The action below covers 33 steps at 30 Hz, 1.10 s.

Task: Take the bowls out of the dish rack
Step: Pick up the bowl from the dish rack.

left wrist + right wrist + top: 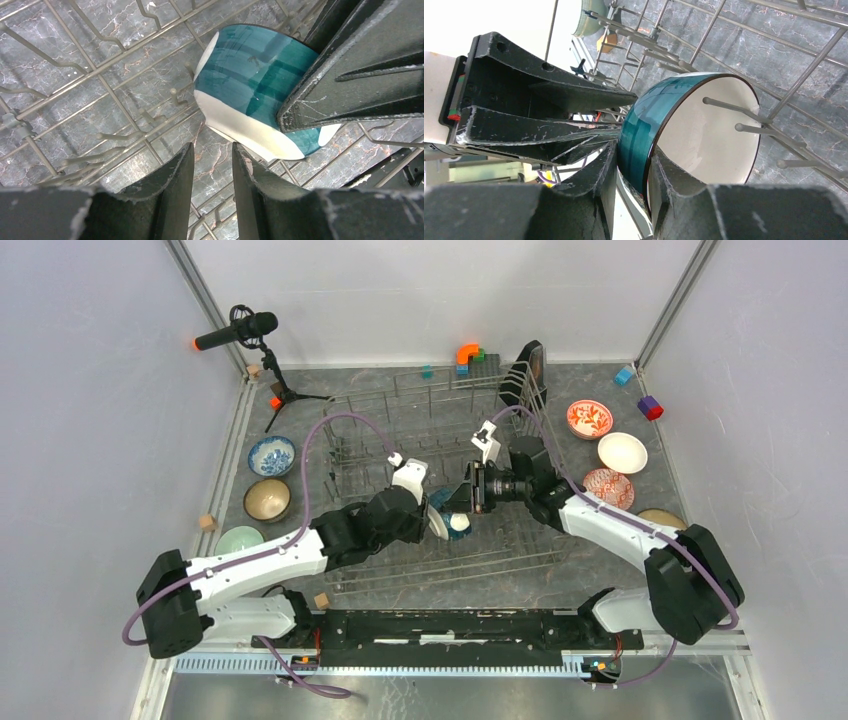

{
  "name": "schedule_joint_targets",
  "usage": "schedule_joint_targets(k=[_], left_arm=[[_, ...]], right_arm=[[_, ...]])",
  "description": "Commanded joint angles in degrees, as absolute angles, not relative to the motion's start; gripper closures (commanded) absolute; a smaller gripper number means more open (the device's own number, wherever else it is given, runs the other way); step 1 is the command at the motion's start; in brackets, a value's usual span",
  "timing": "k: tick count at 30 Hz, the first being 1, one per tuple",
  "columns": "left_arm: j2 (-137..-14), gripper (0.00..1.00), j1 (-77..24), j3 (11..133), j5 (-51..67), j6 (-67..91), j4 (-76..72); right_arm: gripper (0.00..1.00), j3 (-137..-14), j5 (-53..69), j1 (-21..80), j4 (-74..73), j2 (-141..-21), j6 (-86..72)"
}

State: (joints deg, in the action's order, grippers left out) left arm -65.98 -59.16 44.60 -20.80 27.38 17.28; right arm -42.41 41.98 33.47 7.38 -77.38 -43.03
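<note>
A teal bowl with a white base stands on edge among the tines of the grey wire dish rack, near its middle. My right gripper is shut on the bowl's rim, one finger inside the white interior and one against the teal wall. From the left, my left gripper stands open just short of the bowl's white base, nothing between its fingers. In the left wrist view a right finger covers part of the bowl.
Left of the rack sit a blue-white bowl, a tan bowl and a mint green bowl. To its right are a red-floral, a white and a red-lattice bowl. A microphone stand and coloured blocks stand at the back.
</note>
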Motion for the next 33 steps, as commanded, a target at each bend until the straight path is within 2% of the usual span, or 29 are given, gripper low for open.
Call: schedule_joint_targets(k=[1,9,12,19,24,33], left_arm=[[-63.71,0.58,-58.85,45.97,-23.06,26.28,7.77],[-62.66,0.55,-58.85,45.29,-23.29,26.42,7.98],[-62.19,0.52,-58.81,45.20,-23.69,26.28,8.16],[-61.82,0.36,-58.88,45.44,-24.21,26.55,8.44],[-60.68,0.26,-58.88,45.75,-24.93,27.11,8.43],[-58.69,0.20,-58.81,46.32,-26.97,27.42,9.48]], right_arm=[[1.00,-43.35,47.17,33.84,18.73,-73.52,-49.52],[1.00,-42.79,46.45,32.53,23.40,-72.95,-53.54],[1.00,-45.02,46.04,32.23,21.02,-72.43,-52.34],[1.00,-52.15,42.09,32.24,6.99,-72.24,-41.68],[1.00,-52.95,42.10,32.23,8.75,-71.89,-42.82],[1.00,-53.61,40.43,30.89,13.21,-70.50,-45.95]])
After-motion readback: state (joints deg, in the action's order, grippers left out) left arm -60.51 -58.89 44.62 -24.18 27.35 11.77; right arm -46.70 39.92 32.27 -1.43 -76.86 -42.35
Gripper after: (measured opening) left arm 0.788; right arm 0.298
